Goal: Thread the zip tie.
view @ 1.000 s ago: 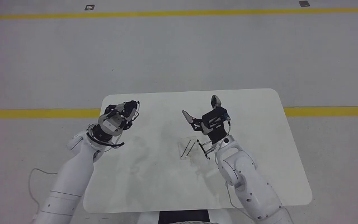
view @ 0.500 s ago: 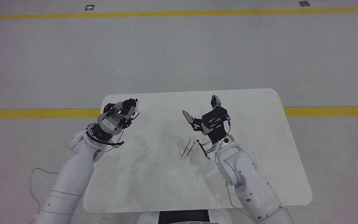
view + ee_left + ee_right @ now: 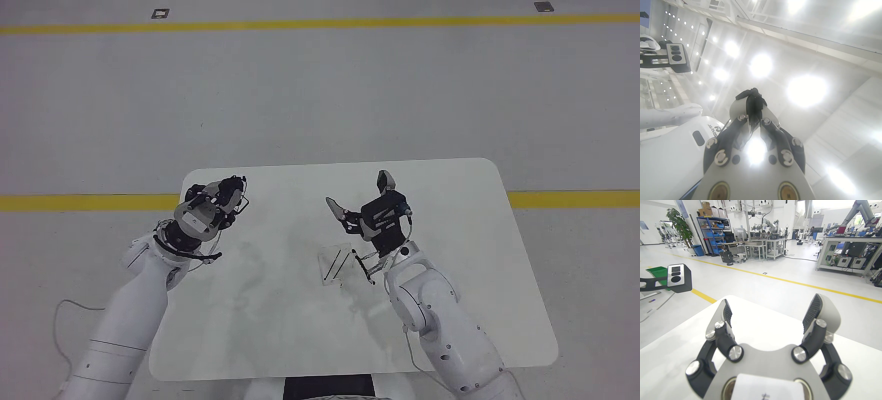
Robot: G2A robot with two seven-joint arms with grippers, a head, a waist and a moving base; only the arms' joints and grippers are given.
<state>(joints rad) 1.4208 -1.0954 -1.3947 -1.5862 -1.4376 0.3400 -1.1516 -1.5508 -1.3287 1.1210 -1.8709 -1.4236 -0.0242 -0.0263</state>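
- One black zip tie is pinched in the left claw, which is shut tight on it. A short bit pokes out past the tips.
- The left claw is up in the air near the far left corner of the white tabletop, and it points up.
- The right claw is wide open and holds nothing. It hangs over the middle of the tabletop, well apart from the left claw.
- I think the job now is to bring the two claws close, so the open one can take the loose end.
- Go slow. Grab the tie near its end so it does not bend away.
- Then line the thin tail up straight with the little hole in the head.
- I cannot tell which end pokes out.
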